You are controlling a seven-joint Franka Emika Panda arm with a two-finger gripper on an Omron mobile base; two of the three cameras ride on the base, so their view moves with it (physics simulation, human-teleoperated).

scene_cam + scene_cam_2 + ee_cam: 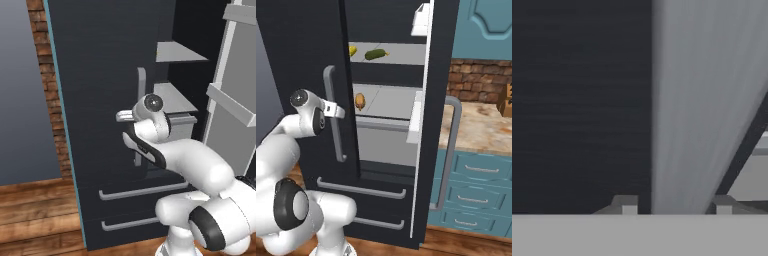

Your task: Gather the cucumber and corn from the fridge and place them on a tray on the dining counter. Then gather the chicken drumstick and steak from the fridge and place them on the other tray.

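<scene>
White arm rising from the base, elbow bent, forearm reaching forward at mid height, wrist level, gripper (674,210) pointing straight ahead, two fingers (628,205) parted wide, one on each side of a vertical bar

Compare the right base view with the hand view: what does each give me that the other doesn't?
Right base alone: the dark green oblong cucumber and a yellow item beside it on an upper shelf, the golden-tan teardrop drumstick one shelf lower, and the open right door.

Hand alone: the two fingertips straddling the bar.

Both: the dark navy fridge and its silver vertical bar handle.
</scene>
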